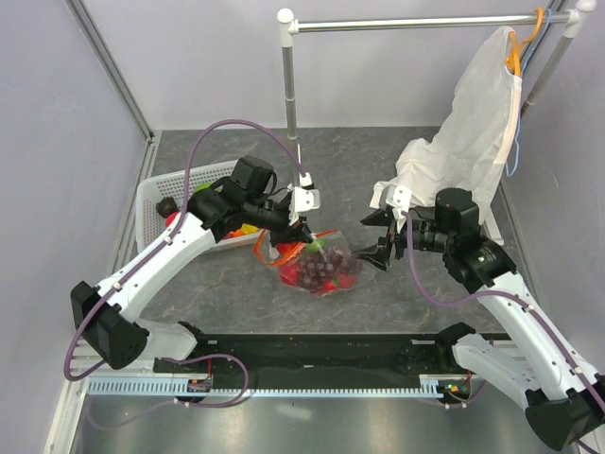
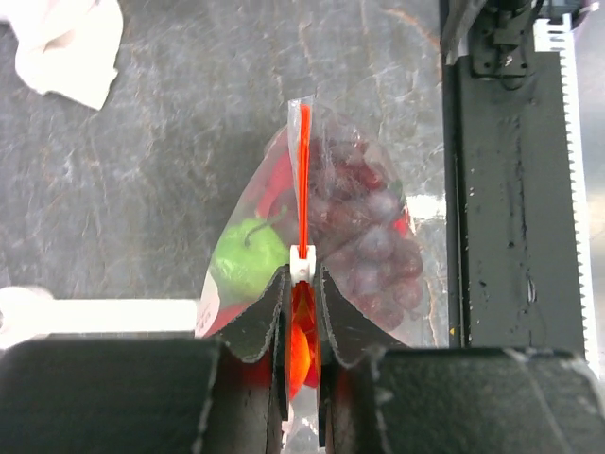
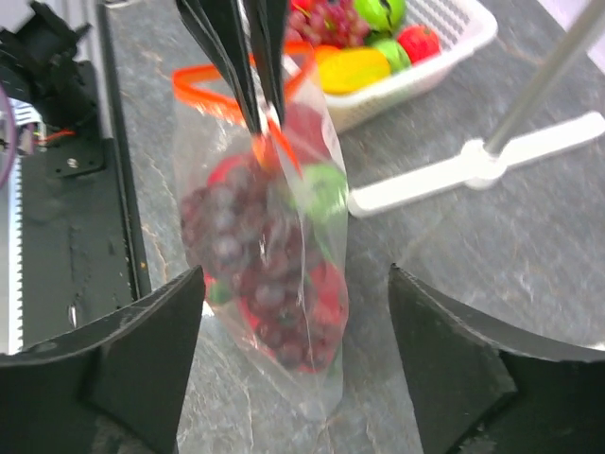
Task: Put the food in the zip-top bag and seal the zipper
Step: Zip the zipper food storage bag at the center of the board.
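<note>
Centrally in the top view, the left gripper is clamped on the zipper behind its slider, holding the bag upright for sealing. Grapes lie inside. At right, the right gripper hangs wide open and empty, probably ready to brace.

A robotics lab test cell: pale partition panels on aluminium struts wall in a grey stone-look table. A black mounting rail and slotted cable duct run along its near edge, and props are staged: a clothes rail, a basket of toy food.
</note>
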Available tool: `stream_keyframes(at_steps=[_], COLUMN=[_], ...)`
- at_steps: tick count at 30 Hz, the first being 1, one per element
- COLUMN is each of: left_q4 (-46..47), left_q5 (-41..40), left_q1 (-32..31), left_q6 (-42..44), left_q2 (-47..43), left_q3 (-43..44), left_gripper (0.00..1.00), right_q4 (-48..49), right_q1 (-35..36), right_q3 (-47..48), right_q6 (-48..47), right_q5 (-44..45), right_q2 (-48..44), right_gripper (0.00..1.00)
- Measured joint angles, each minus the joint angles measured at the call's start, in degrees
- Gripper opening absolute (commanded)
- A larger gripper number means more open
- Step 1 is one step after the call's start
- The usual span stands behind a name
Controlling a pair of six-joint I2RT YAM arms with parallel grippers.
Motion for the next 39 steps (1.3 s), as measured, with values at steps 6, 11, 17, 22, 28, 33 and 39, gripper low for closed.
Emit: stream_keyframes(at_steps=[6,11,17,22,28,33,39], left_q4=[0.28,1.53,2.32,2.75,5.57,6.80,7.56], left_q5=[1.42,2.32,2.58,2.40,2.56,2.67,3.04], left_q1=[-3.30,-5.53,-6.60,-6.78,-6.78,-7.02,-7.41], left_q6=[-0.83,-2.60,-4.04,-4.66,-6.62,-7.43,-8.55], left_q2=[3.13,6.23,7.78,7.78,7.72,7.74,7.87], left_q3=[2.93,5.14,6.25,6.23,6.29,6.32,6.32], left_gripper=[0.05,0.05,0.07,0.41,0.49,0.49,0.40], right_q4=[-0.31,-2.03,-3.04,-3.15,-3.76,-3.76,-3.78], right_q1=[0.63,3.98,6.97,7.19,7.23,7.23,7.23], right_q3=[3.93,5.09,5.35,5.44,5.42,5.42,5.42], right_q6=[-1.64,-4.26,-7.34,-8.66,-8.63,-8.46,-7.72], right_q5=[-3.85,-3.85,-0.11,2.14,3.17,3.54,4.17], right_q2=[4.35,6.84,8.11,8.09,7.80,7.50,7.21], right_gripper=[0.78,0.47,0.00,0.00,0.00,0.00,0.00])
